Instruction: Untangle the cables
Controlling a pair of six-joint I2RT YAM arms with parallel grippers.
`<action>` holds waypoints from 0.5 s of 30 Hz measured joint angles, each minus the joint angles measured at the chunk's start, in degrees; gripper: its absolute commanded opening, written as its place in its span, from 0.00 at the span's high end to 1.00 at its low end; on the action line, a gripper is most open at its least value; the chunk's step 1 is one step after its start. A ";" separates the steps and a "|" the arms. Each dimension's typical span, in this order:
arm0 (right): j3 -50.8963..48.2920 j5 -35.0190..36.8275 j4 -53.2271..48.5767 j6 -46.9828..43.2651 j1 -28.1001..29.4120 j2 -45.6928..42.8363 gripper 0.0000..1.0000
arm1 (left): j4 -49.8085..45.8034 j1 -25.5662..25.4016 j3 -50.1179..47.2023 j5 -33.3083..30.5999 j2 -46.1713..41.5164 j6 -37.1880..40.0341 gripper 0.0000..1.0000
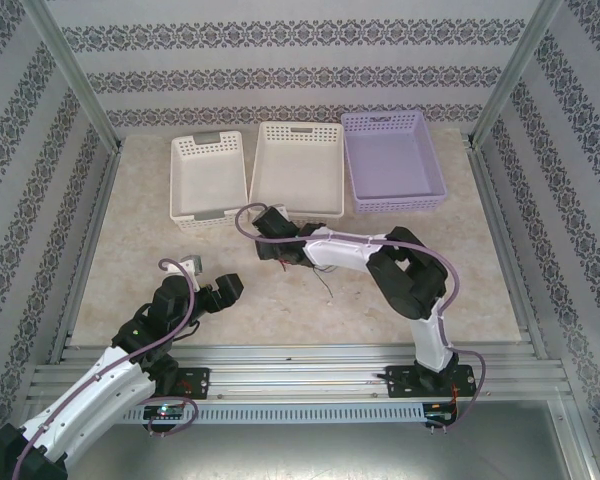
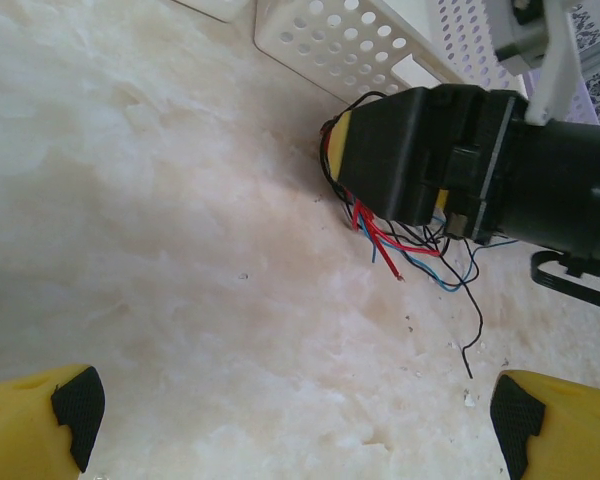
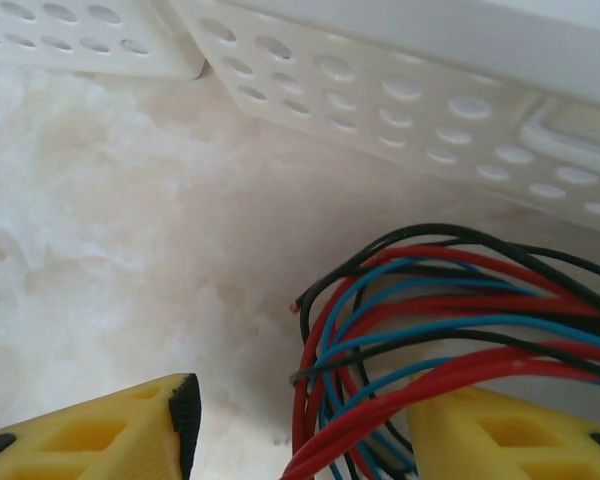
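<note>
— Cables [image 1: 285, 262] first, from the top view: where are they?

— Mid-desk [image 1: 140, 230], a small dark knot under the right gripper [image 1: 273, 240], just at 6 o'clock of the middle white basket [image 1: 298, 165]. One loose strand trails off toward 5 o'clock. The left gripper [image 1: 212, 280] hangs at 8 o'clock of the knot, apart from it, spread wide and holding nothing.

— And the left wrist view?

— The bundle [image 2: 405, 245] lies at 2 o'clock, red, blue and black ends fanning out from beneath the right gripper [image 2: 345, 150]. They are thin and curl limply on the desk. I judge them very light and soft, with nothing stiff to push against. Pull at the knot and the whole lot probably drags along.

— Right wrist view?

— Loops at 4 o'clock [image 3: 430, 330], draped over one yellow finger [image 3: 480, 430]. The jaws stand part-spread around them, and bare desk shows between the other finger and the wires, so nothing is pinched yet.

— Where to take hold?

— At a free end, I think, such as the black strand [image 2: 467, 340] running toward 5 o'clock in the left wrist view, while the bundle is held down. The smooth insulation may slip, so it wants a square pinch.
</note>
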 measured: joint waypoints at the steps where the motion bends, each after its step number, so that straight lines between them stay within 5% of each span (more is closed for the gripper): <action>1: 0.24 0.22 -0.22 0.00 0.00 0.48 0.49 | -0.07 0.00 0.00 0.00 0.00 -0.02 0.00; 15: 0.55 1.14 -3.39 0.15 0.26 1.84 0.96 | -1.20 0.00 -1.16 0.00 -2.19 -0.50 0.00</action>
